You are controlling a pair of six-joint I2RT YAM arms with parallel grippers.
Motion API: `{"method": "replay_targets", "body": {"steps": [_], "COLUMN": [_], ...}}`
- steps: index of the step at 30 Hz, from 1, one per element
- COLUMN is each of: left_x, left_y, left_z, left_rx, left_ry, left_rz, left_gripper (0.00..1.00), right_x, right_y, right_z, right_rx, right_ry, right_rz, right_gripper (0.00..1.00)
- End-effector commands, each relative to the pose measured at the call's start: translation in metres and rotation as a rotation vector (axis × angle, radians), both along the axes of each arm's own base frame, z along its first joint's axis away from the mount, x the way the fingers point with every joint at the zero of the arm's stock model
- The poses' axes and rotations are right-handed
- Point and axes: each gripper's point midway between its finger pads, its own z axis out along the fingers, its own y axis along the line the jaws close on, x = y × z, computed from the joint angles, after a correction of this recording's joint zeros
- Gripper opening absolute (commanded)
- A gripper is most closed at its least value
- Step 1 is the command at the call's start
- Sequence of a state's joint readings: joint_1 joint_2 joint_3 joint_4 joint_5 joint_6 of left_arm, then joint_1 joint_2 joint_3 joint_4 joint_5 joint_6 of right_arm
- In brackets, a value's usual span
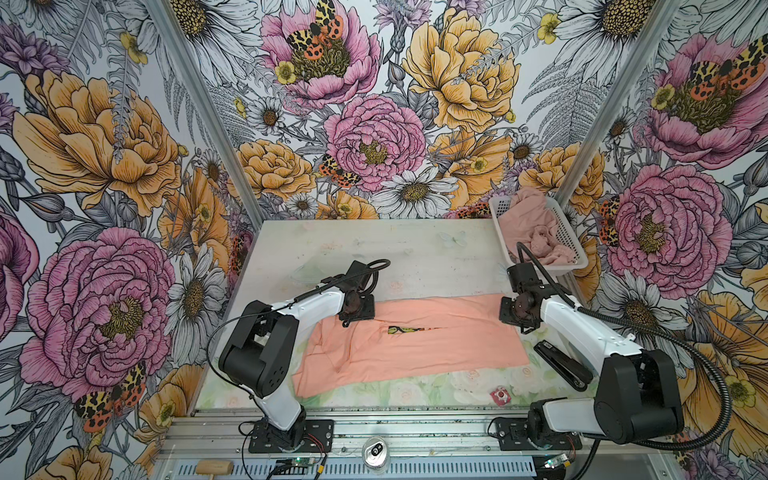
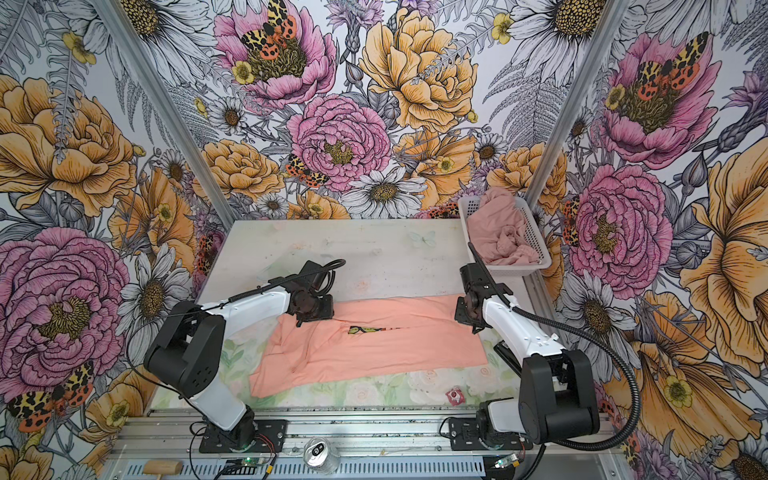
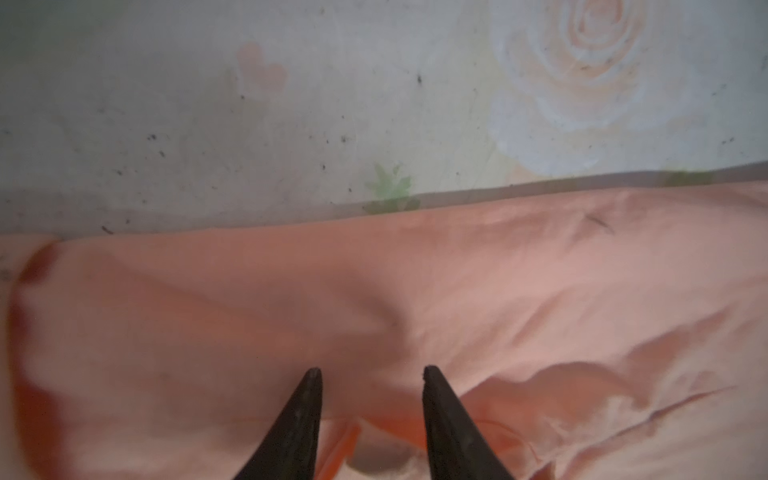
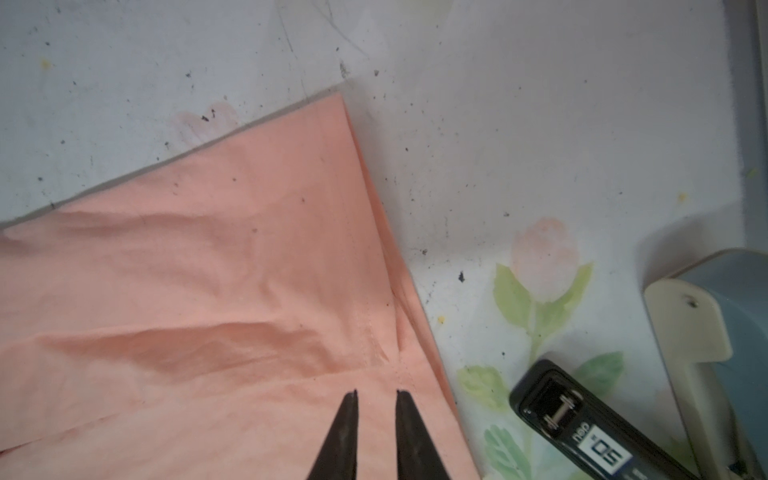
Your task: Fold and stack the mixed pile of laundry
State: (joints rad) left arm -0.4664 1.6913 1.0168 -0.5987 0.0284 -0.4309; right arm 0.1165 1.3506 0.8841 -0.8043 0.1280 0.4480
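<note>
Floral-papered walls [image 1: 374, 124] with aluminium corner posts [image 1: 205, 110] enclose a pale table [image 1: 353, 245] printed with faded flowers.

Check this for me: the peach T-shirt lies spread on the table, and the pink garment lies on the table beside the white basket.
One thing is wrong. The pink garment is not beside the white basket. It lies bunched inside it, as both top views show. The rest holds: the peach T-shirt lies spread on the table.
</note>
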Motion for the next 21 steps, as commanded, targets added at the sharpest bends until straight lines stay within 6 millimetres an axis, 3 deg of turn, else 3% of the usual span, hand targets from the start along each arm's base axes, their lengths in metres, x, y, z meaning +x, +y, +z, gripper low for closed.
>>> {"method": "replay_targets", "body": {"steps": [1,5,13,18,21], "left_x": [0.001,-0.014,-0.062,-0.091,-0.102], "left_y": [-0.011,-0.017,-0.034,-0.047,-0.057], "left_z": [0.009,0.014,0.017,0.014,0.017], "left_rx": [-0.036,-0.05,-0.081,-0.112,-0.126], "left_ry": [-0.008,0.005,0.057,0.096,0.102], "left_rz": [-0.042,-0.053,-0.06,-0.066,-0.072], "left_gripper": [0.29,0.17,0.05,0.05,0.12], "right_x": [0.007,0.007,0.007,0.007,0.007], "right_y": [-0.003,-0.003,-0.001,-0.001,-0.001], "right_z": [0.016,0.017,0.016,0.017,0.015], "right_rx": [-0.007,-0.009,0.002,0.003,0.005], "right_ry": [-0.048,-0.051,-0.049,-0.052,-0.045], "right_rz": [-0.016,-0.018,-0.019,-0.02,-0.018], "right_gripper": [0.2,0.2,0.2,0.2,0.2]}}
